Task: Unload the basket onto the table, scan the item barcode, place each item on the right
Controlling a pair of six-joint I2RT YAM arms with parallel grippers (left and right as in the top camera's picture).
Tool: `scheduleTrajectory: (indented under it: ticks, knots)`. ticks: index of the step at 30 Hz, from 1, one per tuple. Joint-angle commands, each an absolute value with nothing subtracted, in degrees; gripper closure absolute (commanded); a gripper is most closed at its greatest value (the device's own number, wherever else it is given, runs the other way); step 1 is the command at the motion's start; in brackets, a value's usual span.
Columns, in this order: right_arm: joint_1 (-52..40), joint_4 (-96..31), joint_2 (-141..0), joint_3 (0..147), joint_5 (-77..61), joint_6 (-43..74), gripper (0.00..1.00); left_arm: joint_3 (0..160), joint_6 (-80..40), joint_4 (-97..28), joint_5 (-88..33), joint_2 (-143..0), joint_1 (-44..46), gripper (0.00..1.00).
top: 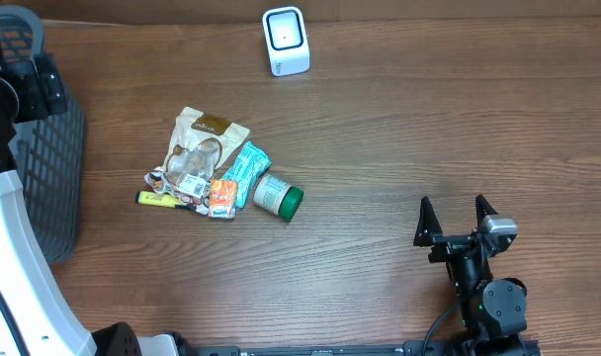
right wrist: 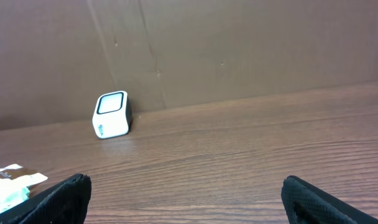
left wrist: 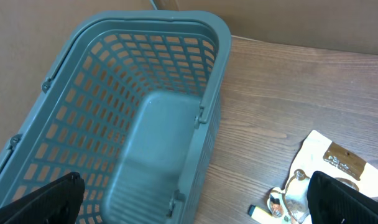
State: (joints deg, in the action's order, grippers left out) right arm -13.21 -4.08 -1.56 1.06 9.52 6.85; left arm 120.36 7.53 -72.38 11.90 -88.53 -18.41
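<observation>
My left gripper [left wrist: 194,180] hangs open over the basket [left wrist: 83,93], the right gripper [top: 453,203] open facing the scanner [right wrist: 112,114] (ready, I think, to present a barcode); items [top: 216,173] lie untouched.

Left pincer [left wrist: 195,200] and right pincer [top: 453,210] both gape, empty.

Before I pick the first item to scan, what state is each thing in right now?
Left tool, open, holding nothing, over the basket.
Right tool, open, holding nothing.
Basket, upright, empty.
Scanner, standing upright.
Jar, on its side, green lid on.
Pouch, lying flat.
</observation>
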Motion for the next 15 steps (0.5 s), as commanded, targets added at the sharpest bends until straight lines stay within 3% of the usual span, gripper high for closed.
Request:
scheduleTrajectory:
  ticks: [1, 15]
  knots:
    - [-13.08, -3.66, -1.41, 0.47, 11.11, 7.07, 0.0, 120.64, 8.36, -72.18, 12.43, -88.84, -18.72, 0.0]
    - [-13.15, -0.38, -1.41, 0.47, 8.84, 7.51, 0.0, 120.64, 8.36, -72.18, 12.43, -88.84, -18.72, 0.0]
